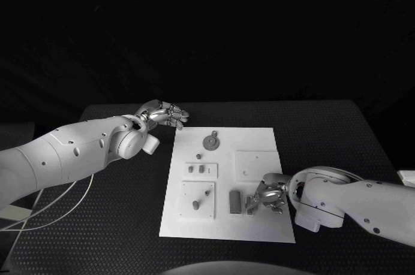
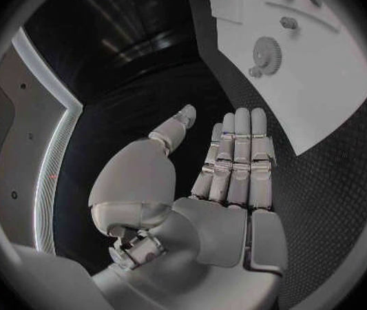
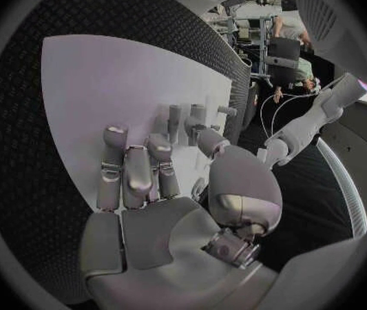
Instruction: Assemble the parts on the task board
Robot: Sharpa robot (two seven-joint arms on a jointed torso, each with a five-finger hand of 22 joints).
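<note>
The white task board (image 1: 226, 227) lies in the middle of the black table. A grey gear (image 1: 211, 142) sits at its far end, small pieces (image 1: 201, 168) lie mid-board, and a dark grey block (image 1: 235, 201) stands near the front. My right hand (image 1: 266, 197) hovers low over the board's near right part, just right of the block, fingers (image 3: 135, 172) curled with nothing in the palm. Small upright parts (image 3: 192, 116) stand just beyond its thumb. My left hand (image 1: 164, 114) is off the board by its far left corner, fingers (image 2: 235, 158) straight and empty.
Raised white plates lie on the board: one at the right (image 1: 256, 164) and one at the near left (image 1: 198, 198) carrying small pieces. Black table (image 1: 104, 227) runs along both sides of the board. A white cable (image 1: 52, 209) hangs under my left arm.
</note>
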